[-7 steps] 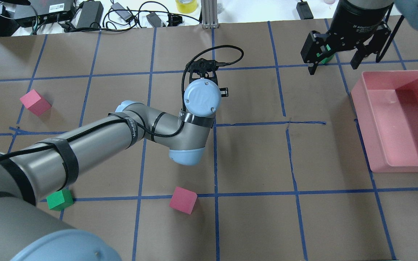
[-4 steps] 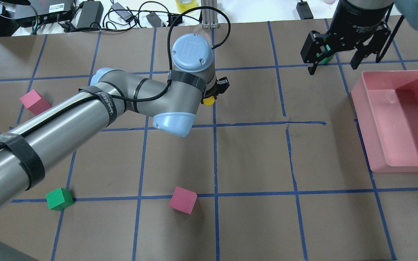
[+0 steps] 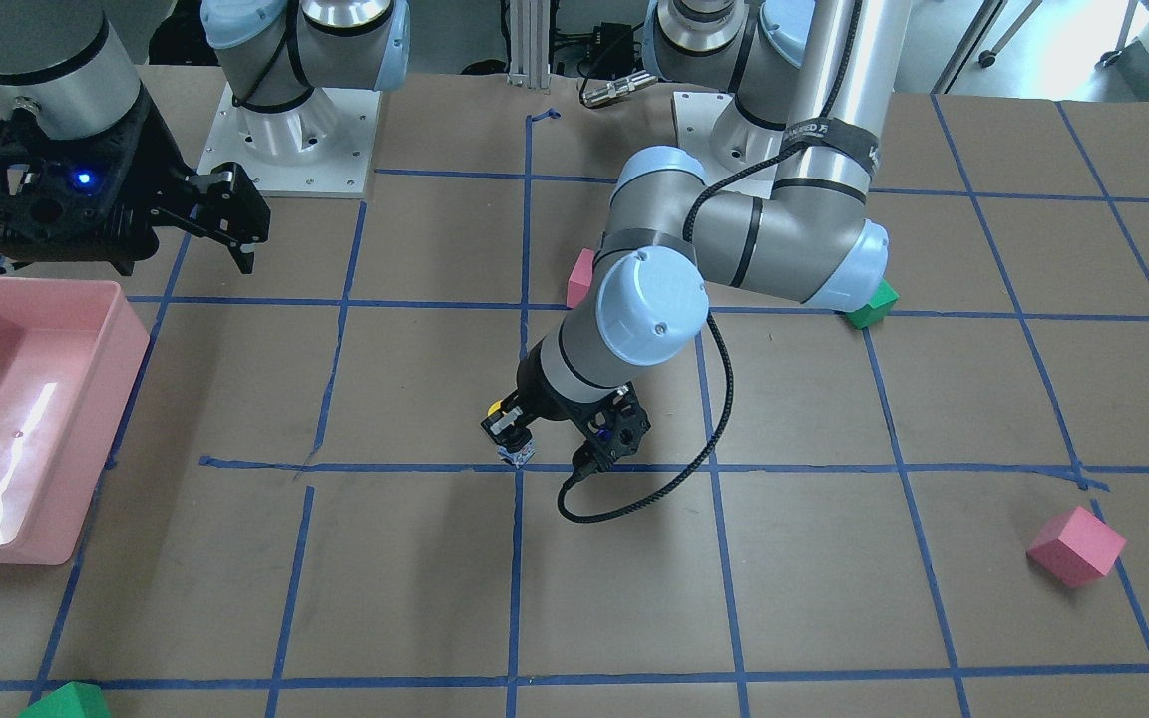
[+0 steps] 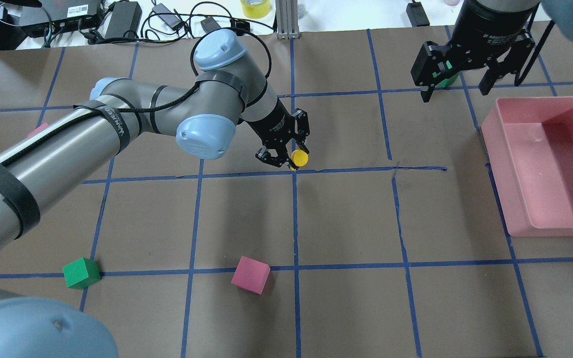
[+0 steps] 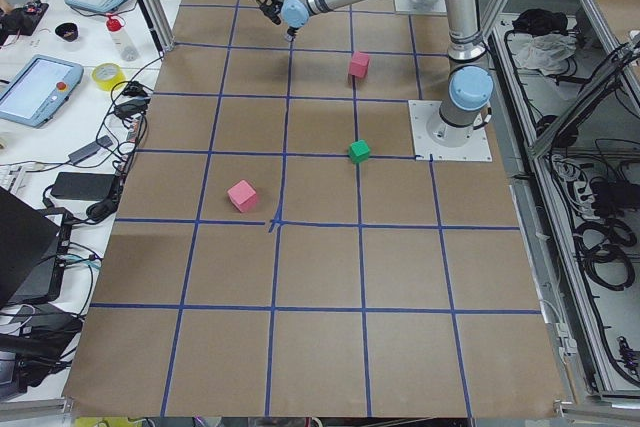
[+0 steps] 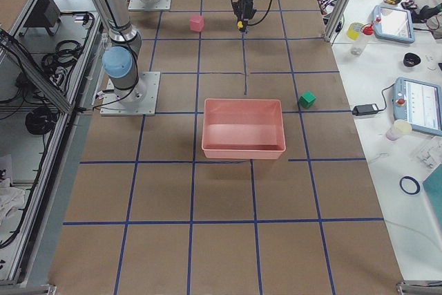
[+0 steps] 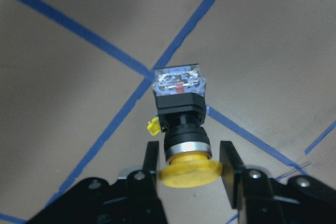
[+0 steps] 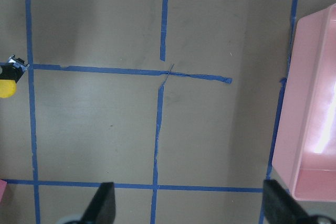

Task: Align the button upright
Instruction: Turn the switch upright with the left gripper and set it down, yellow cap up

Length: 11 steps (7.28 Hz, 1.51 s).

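The button, with a yellow cap, black body and silvery base, is held in my left gripper over a blue tape crossing at mid-table. In the left wrist view the fingers stand on either side of the yellow cap, and the base points away, at or just above the tape crossing. In the front view the button hangs tilted under the gripper, base low. My right gripper is open and empty at the far right; its wrist view shows the button at the left edge.
A pink bin stands at the right edge. A pink cube and a green cube lie near the front. Another pink cube lies far left, and a green cube sits behind the right gripper. Cables lie along the far edge.
My left wrist has swung round and the gripper has moved toward the tape crossing. The button's yellow cap, partly hidden a second ago, now shows fully. The right arm has not moved.
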Each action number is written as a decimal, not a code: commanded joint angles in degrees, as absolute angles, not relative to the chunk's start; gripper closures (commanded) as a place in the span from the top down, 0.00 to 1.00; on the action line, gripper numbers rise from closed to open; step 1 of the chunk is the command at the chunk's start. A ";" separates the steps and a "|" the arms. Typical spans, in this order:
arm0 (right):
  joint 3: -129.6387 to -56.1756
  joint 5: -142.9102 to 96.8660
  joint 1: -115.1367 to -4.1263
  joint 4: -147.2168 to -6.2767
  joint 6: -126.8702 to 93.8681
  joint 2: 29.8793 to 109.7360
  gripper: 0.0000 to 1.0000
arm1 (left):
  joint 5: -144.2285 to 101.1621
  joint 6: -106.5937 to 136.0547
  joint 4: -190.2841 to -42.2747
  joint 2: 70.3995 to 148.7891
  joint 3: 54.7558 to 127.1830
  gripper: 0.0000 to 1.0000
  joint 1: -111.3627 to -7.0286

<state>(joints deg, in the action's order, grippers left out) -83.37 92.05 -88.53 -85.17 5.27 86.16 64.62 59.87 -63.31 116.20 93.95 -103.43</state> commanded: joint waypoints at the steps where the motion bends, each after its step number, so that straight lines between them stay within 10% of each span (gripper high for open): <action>1: -83.32 92.02 -88.51 -85.17 5.27 86.22 1.00 | 58.73 61.34 -65.39 118.90 93.96 0.07 -100.99; 7: -83.41 91.93 -88.59 -85.17 5.19 86.22 1.00 | 53.44 61.08 -65.39 122.34 93.34 0.18 -98.26; 8: -83.41 91.93 -88.59 -85.08 5.19 86.22 1.00 | 53.44 61.34 -65.30 122.34 93.77 0.99 -98.26; 11: -83.41 91.93 -88.59 -85.17 5.19 86.22 1.00 | 52.73 60.65 -65.30 120.60 93.43 1.00 -98.17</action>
